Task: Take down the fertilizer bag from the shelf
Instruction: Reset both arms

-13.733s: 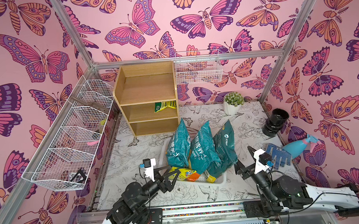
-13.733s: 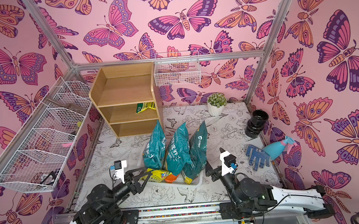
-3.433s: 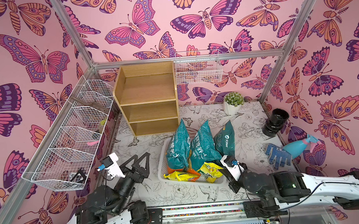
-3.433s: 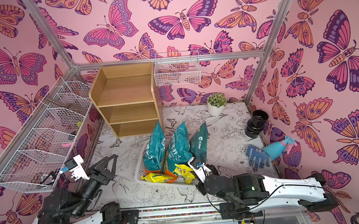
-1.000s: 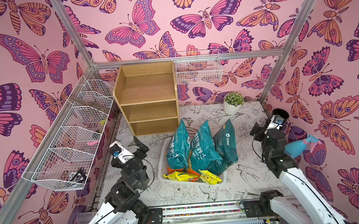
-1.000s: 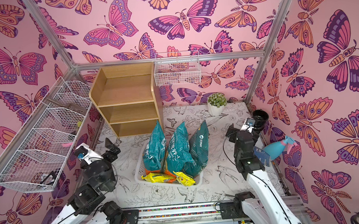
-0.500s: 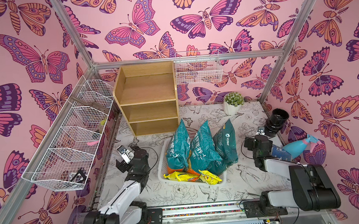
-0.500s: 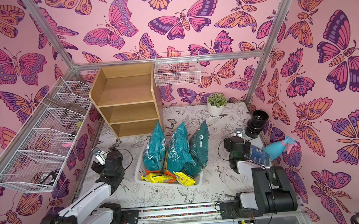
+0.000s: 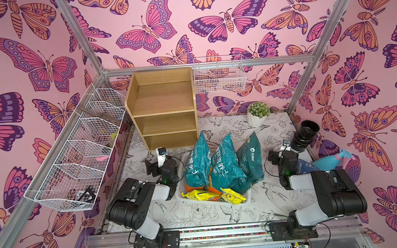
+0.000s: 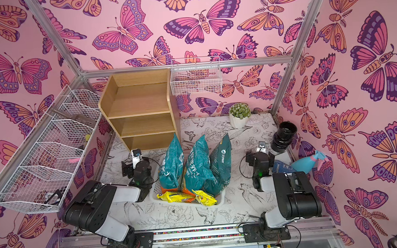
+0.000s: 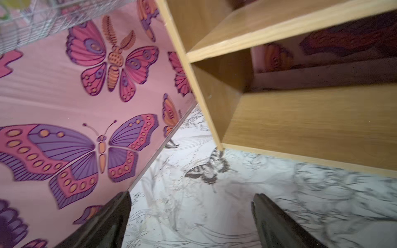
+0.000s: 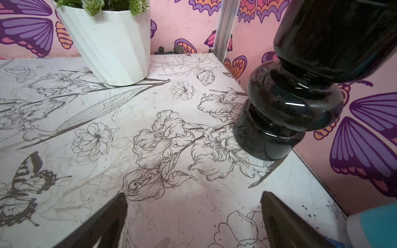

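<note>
Before the shelf (image 9: 163, 98), all three tiers bare: no bag rests on its boards. The fertilizer bag is, by every sign, one of two yellow bags (image 9: 200, 195) lying flat at the end of the tray (image 9: 180, 192) farthest from the shelf. You cannot tell which of the two. Your left hand (image 11: 191, 195) hangs released and empty, low at the shelf's foot. Your right hand (image 12: 193, 193), likewise spread wide and holding nothing, sits out to the shelf's right, near the vase (image 12: 290, 107).

Watch three things. A careless swing of the left hand could clip the shelf's near corner. It is light wood-grain board, flat-sided and unloaded, and would likely shift. The vase is glossy black, bulbed and narrow-waisted, tall for its foot, so a nudge from the right hand could topple it. One yellow bag appears to poke over the tray's rim, and its slick, crinkled film could slide out if the tray is bumped. Three teal bags (image 9: 223, 165), plump and creased, stand on end between the yellow ones and the shelf. They lean and could slump. The tray is white plastic. The surface (image 9: 198, 214) is a scuffed print of line-drawn flowers.
</note>
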Tool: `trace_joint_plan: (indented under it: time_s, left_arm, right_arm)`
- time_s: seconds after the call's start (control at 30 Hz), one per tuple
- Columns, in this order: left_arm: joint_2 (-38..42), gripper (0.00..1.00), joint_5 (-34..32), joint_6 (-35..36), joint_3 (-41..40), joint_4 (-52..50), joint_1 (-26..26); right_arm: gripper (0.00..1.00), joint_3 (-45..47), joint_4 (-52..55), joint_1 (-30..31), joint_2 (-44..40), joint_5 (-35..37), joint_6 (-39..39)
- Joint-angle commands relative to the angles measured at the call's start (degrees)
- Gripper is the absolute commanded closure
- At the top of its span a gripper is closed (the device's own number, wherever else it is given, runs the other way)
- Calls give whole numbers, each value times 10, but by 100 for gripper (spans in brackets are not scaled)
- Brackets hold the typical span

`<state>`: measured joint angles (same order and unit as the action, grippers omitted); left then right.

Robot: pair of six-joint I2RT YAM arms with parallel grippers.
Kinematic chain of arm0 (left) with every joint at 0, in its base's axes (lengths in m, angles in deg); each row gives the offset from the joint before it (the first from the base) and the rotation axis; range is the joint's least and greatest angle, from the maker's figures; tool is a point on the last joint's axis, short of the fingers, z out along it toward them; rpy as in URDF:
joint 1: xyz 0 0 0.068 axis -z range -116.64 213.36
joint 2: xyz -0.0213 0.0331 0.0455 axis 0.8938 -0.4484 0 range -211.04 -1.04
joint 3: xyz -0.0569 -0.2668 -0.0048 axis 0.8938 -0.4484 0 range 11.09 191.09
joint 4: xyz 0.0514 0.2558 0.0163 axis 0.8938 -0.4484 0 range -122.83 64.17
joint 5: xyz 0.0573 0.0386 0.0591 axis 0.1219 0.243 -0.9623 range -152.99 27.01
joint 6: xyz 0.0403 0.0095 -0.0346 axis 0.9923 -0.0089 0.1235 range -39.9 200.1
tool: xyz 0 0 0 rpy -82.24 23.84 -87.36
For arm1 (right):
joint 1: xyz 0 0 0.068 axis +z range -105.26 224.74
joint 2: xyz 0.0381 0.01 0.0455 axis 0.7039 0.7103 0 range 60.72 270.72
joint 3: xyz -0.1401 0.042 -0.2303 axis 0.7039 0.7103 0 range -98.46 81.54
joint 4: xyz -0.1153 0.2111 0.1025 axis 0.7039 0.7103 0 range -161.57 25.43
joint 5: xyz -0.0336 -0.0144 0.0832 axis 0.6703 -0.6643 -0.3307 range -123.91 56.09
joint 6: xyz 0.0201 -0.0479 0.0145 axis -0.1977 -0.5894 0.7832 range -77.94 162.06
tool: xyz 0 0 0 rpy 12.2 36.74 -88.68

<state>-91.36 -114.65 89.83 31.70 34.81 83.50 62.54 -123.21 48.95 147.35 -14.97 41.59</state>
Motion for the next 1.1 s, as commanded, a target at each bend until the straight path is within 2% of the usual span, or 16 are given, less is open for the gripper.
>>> trace_joint_plan:
  time_s: [0.0,0.07,0.13,0.23,0.53,0.63,0.7,0.77,0.8,0.83,0.87,0.9,0.97,1.07]
  left_arm:
    - [-8,6,37,6,-23,44,-10]
    - [-18,6,11,-22,1,52,-30]
    - [5,6,36,-59,-12,36,-50]
    - [17,7,73,-78,-47,54,-67]
    - [34,7,147,-102,-4,-51,-101]
    - [40,8,196,-96,-34,-19,-106]
    - [39,9,262,-121,-54,-10,-134]
    - [-5,12,276,-118,-35,13,-151]
    - [4,12,285,-130,-30,-17,-158]
    - [22,11,287,-135,-23,-64,-160]
    - [28,6,289,-136,-23,-78,-160]
    - [22,0,287,-135,-23,-53,-161]
    - [13,0,285,-132,-32,-21,-159]
    - [13,0,286,-134,-30,-26,-160]
  right_arm:
    - [1,-12,0,-6,-4,-12,-3]
    - [1,-13,8,-7,-6,-14,-2]
    - [1,-13,6,-7,-6,-15,-2]
    - [1,-13,6,-8,-6,-15,-2]
    - [1,-15,8,-8,-6,-16,-1]
    - [1,-14,7,-8,-6,-16,-1]
    - [1,-14,7,-8,-6,-16,-1]
    - [1,-15,8,-8,-6,-16,-1]
    - [1,-15,7,-8,-6,-16,-1]
    - [1,-16,10,-9,-6,-18,0]
    - [1,-17,13,-11,-5,-22,0]
    - [1,-20,19,-14,-6,-31,1]
    - [1,-24,28,-21,-6,-45,4]
    - [1,-23,26,-21,-6,-46,2]
